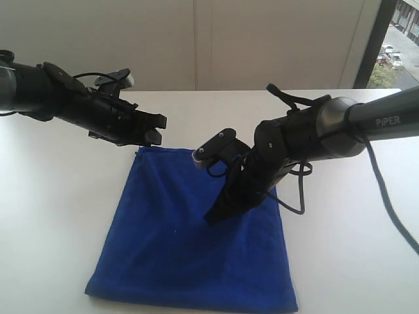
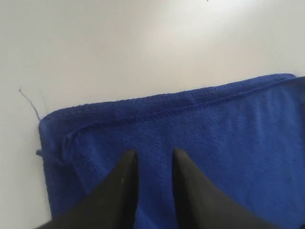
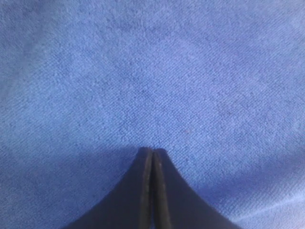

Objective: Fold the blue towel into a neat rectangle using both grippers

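Observation:
The blue towel (image 1: pixel 170 242) lies flat on the white table (image 1: pixel 59 216), folded over, with two layered stitched edges showing at its far side (image 2: pixel 228 124). My left gripper (image 1: pixel 156 128) hovers just above the towel's far left corner. It is open, its two black fingertips (image 2: pixel 153 152) stand apart, and only cloth shows in the gap. My right gripper (image 1: pixel 213 217) points steeply down onto the middle of the towel. Its jaws are shut tight against each other (image 3: pixel 152 150), with plush blue cloth (image 3: pixel 152 71) filling the view beneath them and nothing pinched.
A loose dark thread (image 2: pixel 29 101) trails from the towel's corner onto the table. The right arm's black cable (image 1: pixel 298 196) loops down over the towel's right edge. Behind the table stand a pale wall and a window (image 1: pixel 393 46).

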### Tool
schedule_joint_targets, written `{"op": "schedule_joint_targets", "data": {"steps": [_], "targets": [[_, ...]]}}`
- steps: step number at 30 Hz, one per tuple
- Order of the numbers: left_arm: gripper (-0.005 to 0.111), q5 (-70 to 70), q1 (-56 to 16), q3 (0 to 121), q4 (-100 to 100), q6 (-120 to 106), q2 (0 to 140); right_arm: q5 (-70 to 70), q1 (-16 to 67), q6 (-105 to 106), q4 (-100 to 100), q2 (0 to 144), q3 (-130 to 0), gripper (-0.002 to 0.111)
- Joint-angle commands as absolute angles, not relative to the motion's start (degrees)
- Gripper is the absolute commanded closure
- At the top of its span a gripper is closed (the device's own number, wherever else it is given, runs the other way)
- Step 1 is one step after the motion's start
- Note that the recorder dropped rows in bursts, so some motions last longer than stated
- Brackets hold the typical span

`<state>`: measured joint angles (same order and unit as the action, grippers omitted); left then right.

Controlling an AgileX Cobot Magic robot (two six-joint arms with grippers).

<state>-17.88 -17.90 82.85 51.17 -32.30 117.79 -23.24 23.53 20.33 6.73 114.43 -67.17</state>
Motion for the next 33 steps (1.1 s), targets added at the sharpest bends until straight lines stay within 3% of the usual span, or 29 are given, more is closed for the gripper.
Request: {"op": "schedule_joint_targets", "data": {"steps": [1, 33], "targets": [[0.075, -16.0, -17.9, 83.3, 52.3, -33.4, 119.3, -23.0, 23.4, 20.8, 6.2, 114.9, -67.4, 0.108], [0.083, -5.6, -17.9, 83.4, 51.9, -42.4, 123.0, -22.0, 20.9, 19.7, 5.3, 114.9, -69.4, 0.108]]}}
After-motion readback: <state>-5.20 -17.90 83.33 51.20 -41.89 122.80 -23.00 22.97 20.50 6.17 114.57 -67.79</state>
